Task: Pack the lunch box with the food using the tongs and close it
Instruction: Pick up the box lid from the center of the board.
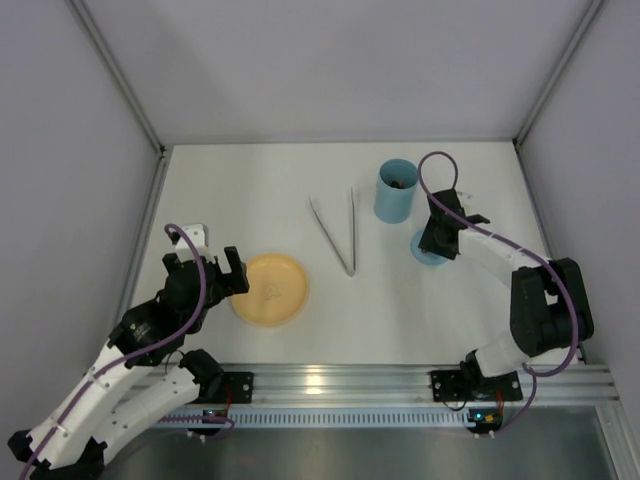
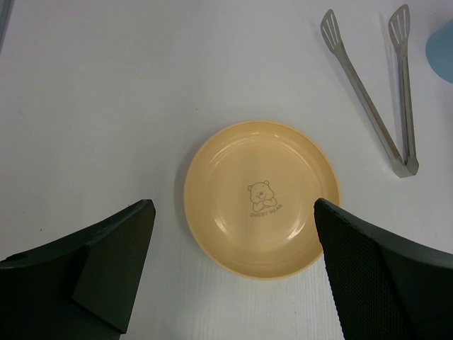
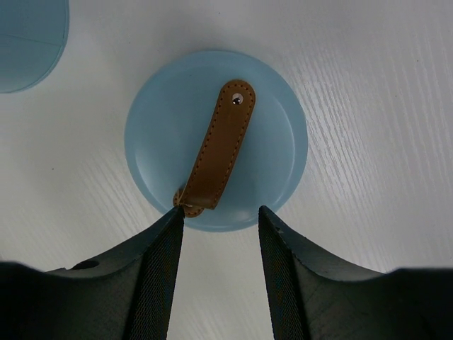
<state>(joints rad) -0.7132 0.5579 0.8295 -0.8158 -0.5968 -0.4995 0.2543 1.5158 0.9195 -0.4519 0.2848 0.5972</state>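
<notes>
Right gripper (image 3: 221, 212): jaws part-open, nothing clamped, straddling the near rim of the blue lid (image 3: 272, 142) right below. Brown handle (image 3: 221, 142) ends by one fingertip. Lunch box (image 1: 394, 200) ahead-left, uncapped, food (image 1: 398, 182) inside. Left gripper (image 2: 233, 205) released, wide, over the plate (image 2: 212, 177). Tongs (image 2: 405, 166) ahead-right, lying free.

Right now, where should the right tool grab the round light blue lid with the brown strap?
The brown strap handle, from straight above, closing across its narrow width. The round light blue lid lies flat on the table, its thin rim giving little to pinch; the strap looks like the only raised part.
</notes>
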